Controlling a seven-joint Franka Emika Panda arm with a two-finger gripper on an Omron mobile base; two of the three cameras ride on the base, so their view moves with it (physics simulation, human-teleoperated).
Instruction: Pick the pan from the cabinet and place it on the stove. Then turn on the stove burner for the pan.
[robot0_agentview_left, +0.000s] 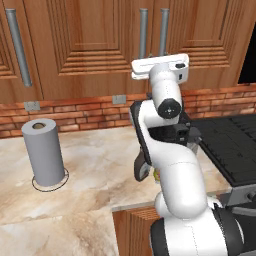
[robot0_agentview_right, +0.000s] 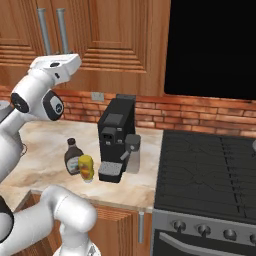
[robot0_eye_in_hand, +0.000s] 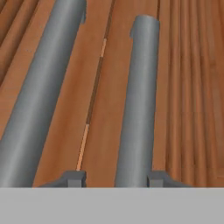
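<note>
Reaching up at the cabinet (robot0_agentview_left: 90, 45), fingers (robot0_eye_in_hand: 75, 178) straddling the right bar handle (robot0_eye_in_hand: 138, 100), probably pinching it but can't tell. Pan presumably inside behind shut doors. Risking slipping off the handle if not squeezing squarely.

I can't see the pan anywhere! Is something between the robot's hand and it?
Yes, the cabinet doors are shut. The hand is right at the door, fingers either side of one grey bar handle. No pan is visible.
</note>
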